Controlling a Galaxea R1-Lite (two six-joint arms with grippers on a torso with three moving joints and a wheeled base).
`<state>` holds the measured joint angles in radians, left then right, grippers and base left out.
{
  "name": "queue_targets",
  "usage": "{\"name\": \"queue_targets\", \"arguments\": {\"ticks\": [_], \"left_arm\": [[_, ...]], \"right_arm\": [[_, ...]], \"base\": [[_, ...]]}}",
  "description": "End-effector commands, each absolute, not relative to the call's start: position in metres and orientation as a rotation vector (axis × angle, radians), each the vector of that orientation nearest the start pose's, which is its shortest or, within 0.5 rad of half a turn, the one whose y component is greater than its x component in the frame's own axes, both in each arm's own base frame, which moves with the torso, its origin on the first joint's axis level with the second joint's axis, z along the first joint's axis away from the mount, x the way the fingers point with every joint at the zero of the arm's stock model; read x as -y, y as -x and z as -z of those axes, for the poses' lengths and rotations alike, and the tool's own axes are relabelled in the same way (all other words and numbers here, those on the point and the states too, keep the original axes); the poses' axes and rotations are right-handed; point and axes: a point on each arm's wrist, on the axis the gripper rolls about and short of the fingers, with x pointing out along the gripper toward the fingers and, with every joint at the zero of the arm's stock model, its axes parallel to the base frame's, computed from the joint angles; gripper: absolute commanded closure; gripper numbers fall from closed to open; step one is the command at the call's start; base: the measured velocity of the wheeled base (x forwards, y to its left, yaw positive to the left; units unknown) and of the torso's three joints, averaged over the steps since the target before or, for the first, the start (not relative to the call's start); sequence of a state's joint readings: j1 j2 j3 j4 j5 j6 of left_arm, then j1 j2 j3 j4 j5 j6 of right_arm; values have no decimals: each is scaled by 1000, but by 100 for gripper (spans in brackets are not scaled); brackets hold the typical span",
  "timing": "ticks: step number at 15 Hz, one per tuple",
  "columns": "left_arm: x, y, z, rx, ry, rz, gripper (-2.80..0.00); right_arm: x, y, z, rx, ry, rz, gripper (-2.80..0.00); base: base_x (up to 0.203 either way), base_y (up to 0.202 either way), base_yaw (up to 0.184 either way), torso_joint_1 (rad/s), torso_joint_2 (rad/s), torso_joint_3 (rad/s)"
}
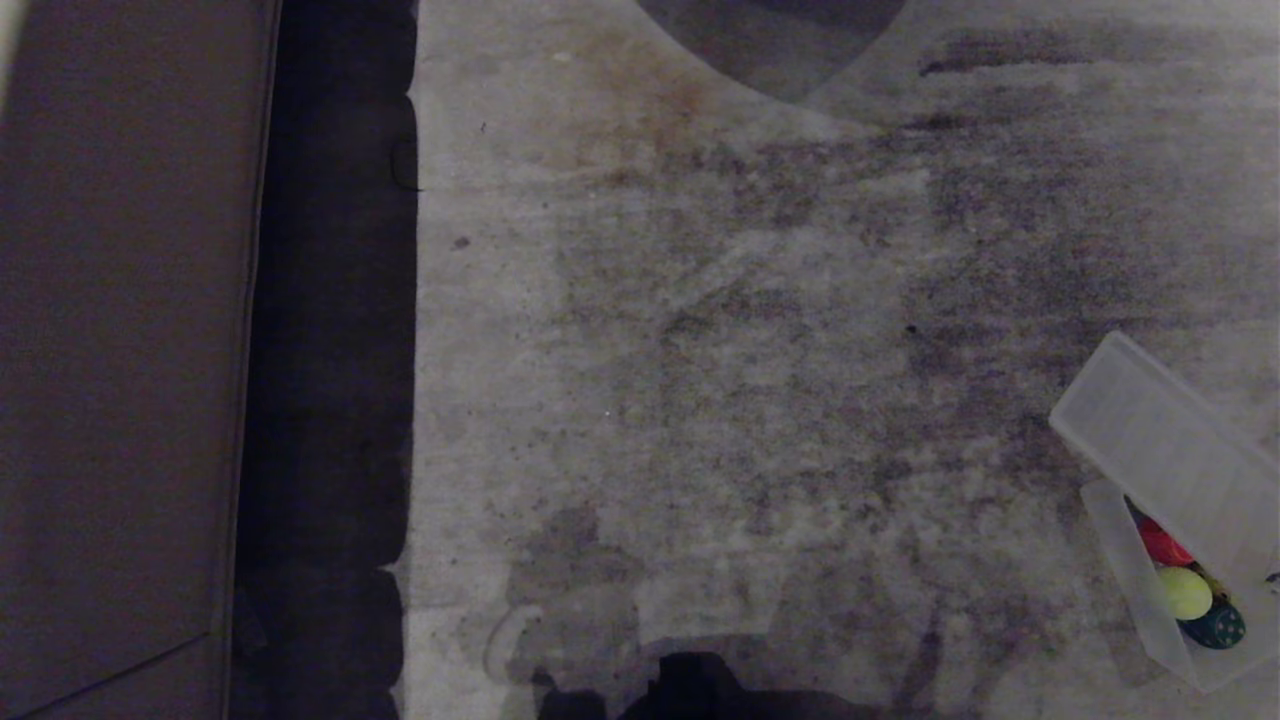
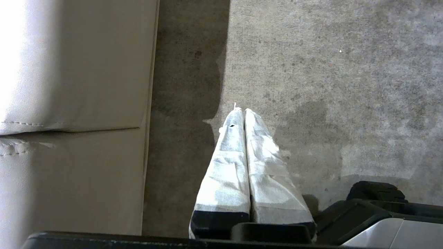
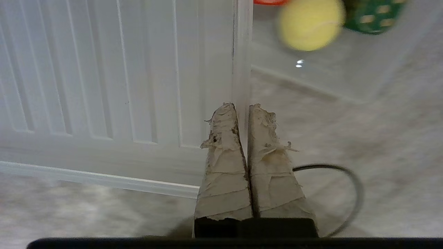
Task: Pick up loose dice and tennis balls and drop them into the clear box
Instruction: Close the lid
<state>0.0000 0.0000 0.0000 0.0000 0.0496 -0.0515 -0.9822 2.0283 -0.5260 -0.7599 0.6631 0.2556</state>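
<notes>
clear box [image 1: 1120, 545], at 4 o'clock: lid [image 1: 1165, 450] swung back for dropping; holds tennis ball [image 1: 1184, 592]. right gripper [image 3: 242, 107] pinched on lid's edge.

The clear box [image 1: 1140, 590] lies at the right edge of the head view, on the grey carpet, turned at an angle. Its whitish ribbed lid [image 1: 1165, 445] stands open, tilted up over the far side. Inside sit a yellow-green tennis ball [image 1: 1184, 592], a red die [image 1: 1163, 546] just beyond it, and a dark green die [image 1: 1216, 626] with pale dots touching the ball on the near side. Something yellowish shows behind the ball, too hidden to tell.
</notes>
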Motion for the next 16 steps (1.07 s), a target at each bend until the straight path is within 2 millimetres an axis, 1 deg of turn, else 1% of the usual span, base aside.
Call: {"name": "queue_targets", "arguments": {"ticks": [1, 5, 7, 9, 10, 12, 14, 16], "left_arm": [[-1, 23, -75, -1, 52, -51, 0], [-1, 23, -75, -2, 52, -51, 0], [-1, 23, -75, 0, 52, -51, 0], [-1, 23, -75, -2, 52, -51, 0], [-1, 23, -75, 0, 52, -51, 0], [-1, 23, -75, -2, 52, -51, 0], [-1, 23, -75, 0, 52, -51, 0], [-1, 23, -75, -1, 52, -51, 0]], "right_arm": [[255, -169, 2, -520, -844, 400, 0], [280, -165, 35, -517, -877, 443, 0], [285, -164, 54, -511, -888, 453, 0], [290, -166, 69, -455, -920, 474, 0], [293, -167, 72, -410, -946, 484, 0], [293, -168, 75, -365, -996, 439, 0], [296, -165, 78, -350, -1006, 438, 0], [296, -163, 86, -348, -1004, 441, 0]], "base": [[0, 0, 0, 0, 0, 0], [0, 0, 0, 0, 0, 0], [0, 0, 0, 0, 0, 0], [0, 0, 0, 0, 0, 0], [0, 0, 0, 0, 0, 0], [0, 0, 0, 0, 0, 0], [0, 0, 0, 0, 0, 0], [0, 0, 0, 0, 0, 0]]}}
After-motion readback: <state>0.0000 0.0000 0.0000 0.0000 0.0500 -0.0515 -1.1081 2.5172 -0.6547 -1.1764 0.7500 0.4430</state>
